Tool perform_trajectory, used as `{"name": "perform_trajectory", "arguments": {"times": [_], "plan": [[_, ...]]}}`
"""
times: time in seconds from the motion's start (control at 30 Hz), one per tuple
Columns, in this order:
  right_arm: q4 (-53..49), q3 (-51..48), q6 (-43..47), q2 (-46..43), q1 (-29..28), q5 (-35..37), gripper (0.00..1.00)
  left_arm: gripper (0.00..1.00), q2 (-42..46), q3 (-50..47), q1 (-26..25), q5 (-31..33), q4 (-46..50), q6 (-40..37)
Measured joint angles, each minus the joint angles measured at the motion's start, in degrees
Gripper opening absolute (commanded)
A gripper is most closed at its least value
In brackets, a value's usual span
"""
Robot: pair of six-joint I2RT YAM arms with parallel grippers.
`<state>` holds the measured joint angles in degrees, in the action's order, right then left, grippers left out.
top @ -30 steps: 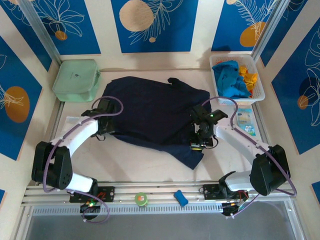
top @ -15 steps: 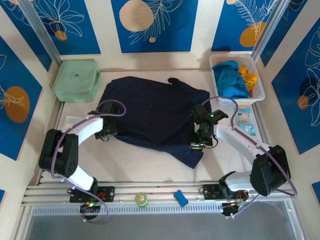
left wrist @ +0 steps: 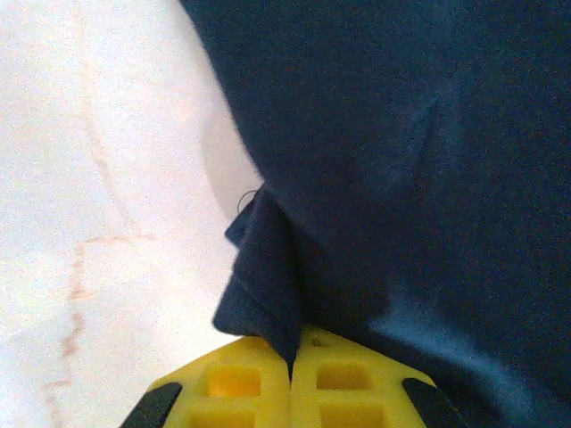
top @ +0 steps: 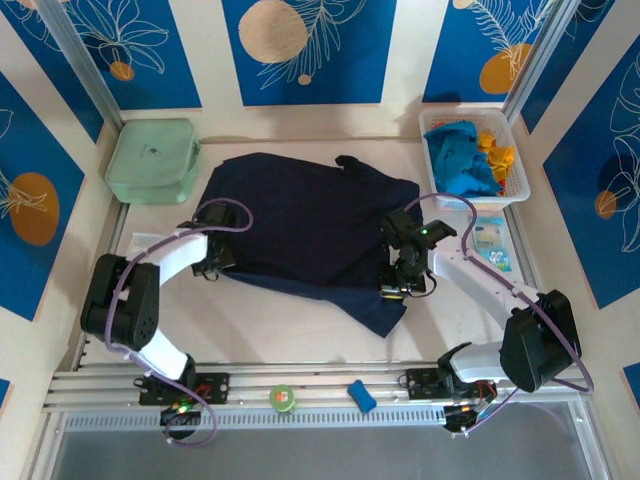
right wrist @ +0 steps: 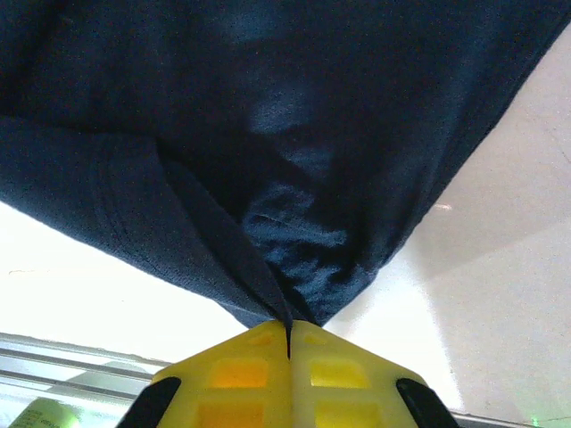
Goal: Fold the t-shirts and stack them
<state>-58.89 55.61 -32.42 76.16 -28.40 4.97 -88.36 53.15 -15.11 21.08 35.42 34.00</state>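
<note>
So: L fingers (left wrist: 234, 385) & R fingers (right wrist: 243, 379) tight on navy tee (top: 300, 225) edges.

left end effector (top: 212, 262) moved in and clamped the navy t-shirt (top: 300, 225)
left arm elbow swung in toward the shirt, and the end effector came nearer along the shirt's left side. Fingers (left wrist: 241, 379) went from apart to pressed together, pinching a fold of the lower-left hem.
</note>
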Motion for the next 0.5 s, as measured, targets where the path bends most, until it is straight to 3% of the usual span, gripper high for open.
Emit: {"name": "perform_trajectory", "arguments": {"times": [0.27, 0.3, 0.4, 0.43, 0.5], "plan": [[1.33, -0.28, 0.0, 0.02, 1.07, -0.02, 0.0, 0.0, 16.24, 9.38, -0.04, 3.91, 17.57, -1.62], [1.66, -0.28, 0.0, 0.02, 1.11, -0.04, 0.0, 0.1, 17.53, 9.77, -0.04, 3.98, 19.74, -1.73], [2.45, -0.31, 0.02, 0.2, 1.16, -0.02, 0.0, 0.61, 19.37, 8.83, -0.07, 4.02, 25.2, -1.84], [2.47, -0.31, 0.04, 0.31, 1.22, 0.0, 0.0, 0.72, 19.67, 7.78, -0.07, 3.78, 26.08, -1.86], [2.51, -0.31, 0.04, 0.46, 1.31, 0.04, 0.0, 0.79, 19.85, 5.62, -0.13, 2.64, 27.3, -1.33]]}}
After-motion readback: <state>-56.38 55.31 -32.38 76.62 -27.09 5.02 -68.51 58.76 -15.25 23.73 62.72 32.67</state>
